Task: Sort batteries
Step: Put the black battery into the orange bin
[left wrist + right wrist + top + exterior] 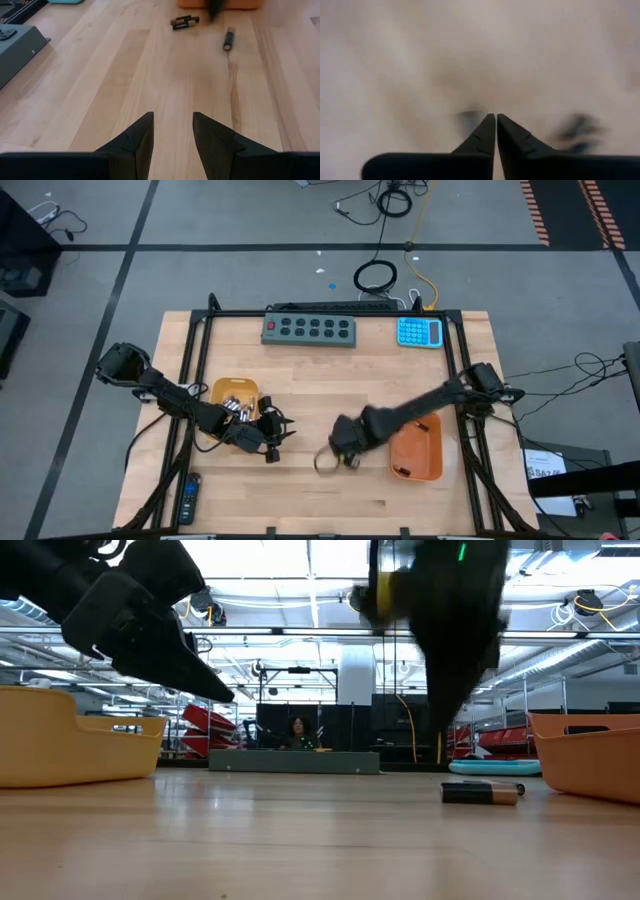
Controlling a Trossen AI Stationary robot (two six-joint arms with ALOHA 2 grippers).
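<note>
Pressed together with nothing between them, my right hand (496, 116) hovers over the surface (330, 380), while my left hand (172, 116) stands open, three batteries (185, 22) ahead.

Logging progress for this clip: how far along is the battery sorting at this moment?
Partly done. The yellow tray already holds several silvery batteries. In hand: nothing visible; the right gripper is shut over bare wood, and the left gripper hangs open and empty beside the yellow tray. Left: at least three loose batteries still lie on the table near the orange tray.
</note>
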